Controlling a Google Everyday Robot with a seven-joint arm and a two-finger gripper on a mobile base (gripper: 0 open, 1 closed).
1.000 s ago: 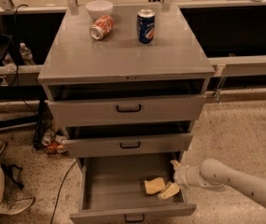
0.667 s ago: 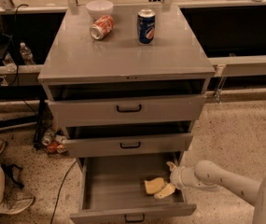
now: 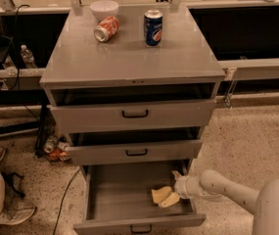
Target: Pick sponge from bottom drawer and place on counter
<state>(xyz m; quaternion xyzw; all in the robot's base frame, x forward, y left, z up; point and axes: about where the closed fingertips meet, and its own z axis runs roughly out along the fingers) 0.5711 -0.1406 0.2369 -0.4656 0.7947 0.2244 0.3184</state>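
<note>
Lying flat on the floor of the pulled-out bottom drawer (image 3: pixel 119 199), toward its right wall, your sponge (image 3: pixel 159 195) sits loose and unheld. Your pincer (image 3: pixel 174 187) is down inside the drawer just beside it, on the side of the right wall. It is spread wide and grasping nothing, with its lower tip touching the sponge's near corner. The arm (image 3: pixel 227 191) reaches in over the drawer's right wall. Above, the two shallower drawers stand slightly ajar. On the desk (image 3: pixel 129 58) you have an upright blue can (image 3: pixel 153 27), a red can (image 3: pixel 106 29) on its side and a white bowl (image 3: pixel 104 8).
</note>
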